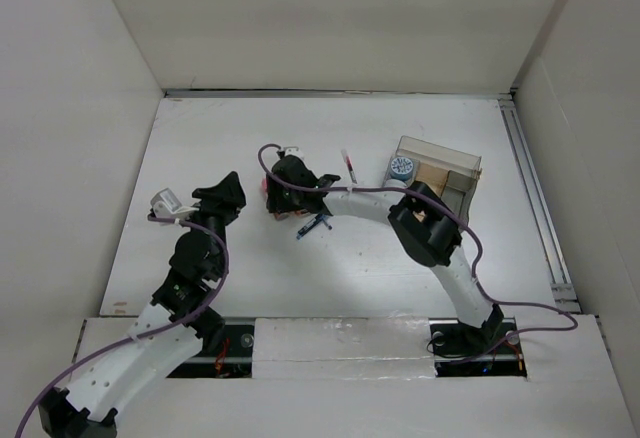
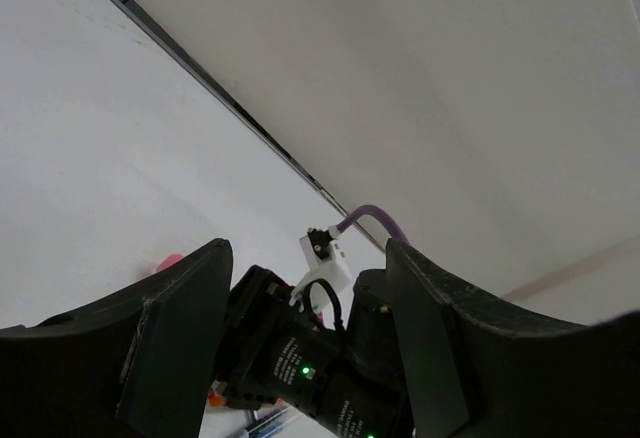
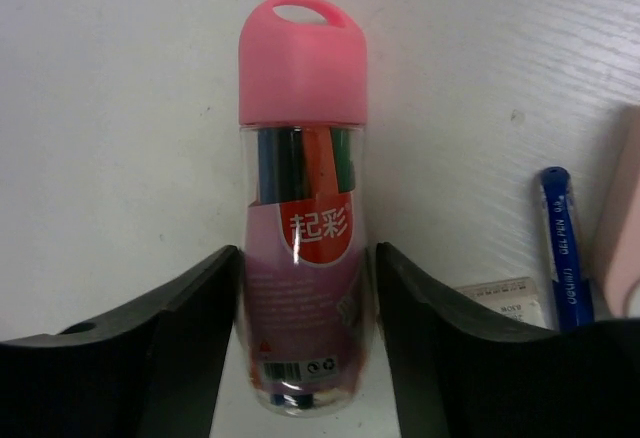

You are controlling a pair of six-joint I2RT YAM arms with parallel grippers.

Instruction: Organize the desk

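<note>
Plainly, white panels point(image 1: 330, 18) wall the white desk point(image 1: 200, 148), a rail point(image 1: 535, 188) edging it.

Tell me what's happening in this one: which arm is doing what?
The right gripper straddles a clear marker tube with a pink cap, which lies in the middle of the desk. Its jaws sit close against the tube's sides, but whether they press it cannot be told. The tube is not lifted. A blue pen lies beside it. The left gripper hangs open and empty, handling nothing. A clear compartment box sits further right.
</note>
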